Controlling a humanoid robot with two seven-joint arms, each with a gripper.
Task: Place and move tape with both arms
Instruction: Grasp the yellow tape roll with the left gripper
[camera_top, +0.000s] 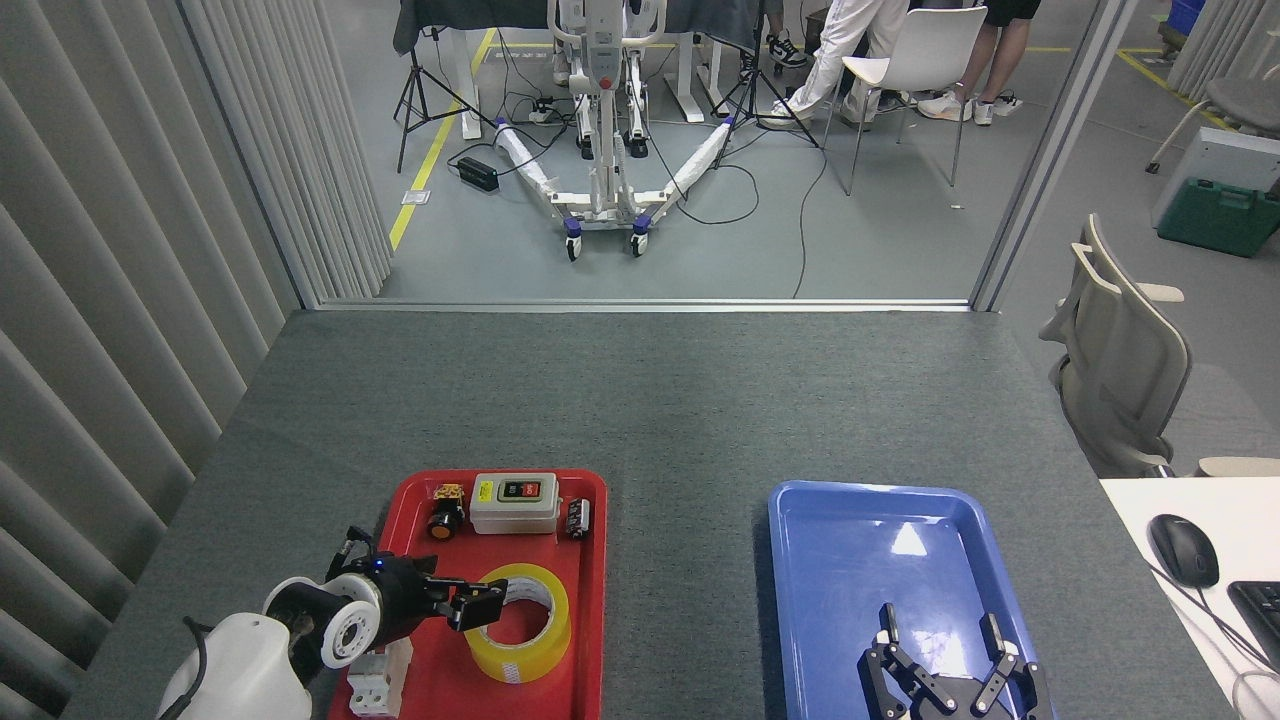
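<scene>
The tape (530, 650), a yellow roll with a pale core, lies flat in the near half of the red tray (596, 560). My left gripper (478, 606) reaches in from the left and low, its black fingers (488, 592) at the roll's left rim and spread, with nothing gripped. Whether they touch the roll I cannot tell. My right gripper (940, 640) hovers open over the near end of the blue tray (850, 540), its two fingers well apart and holding nothing.
The red tray also holds a grey switch box (514, 502), an orange push button (441, 522), a small black part (576, 518) and a white breaker (380, 682). A curtain lines the left; a chair (1120, 360) and a desk with a mouse (1182, 548) stand right.
</scene>
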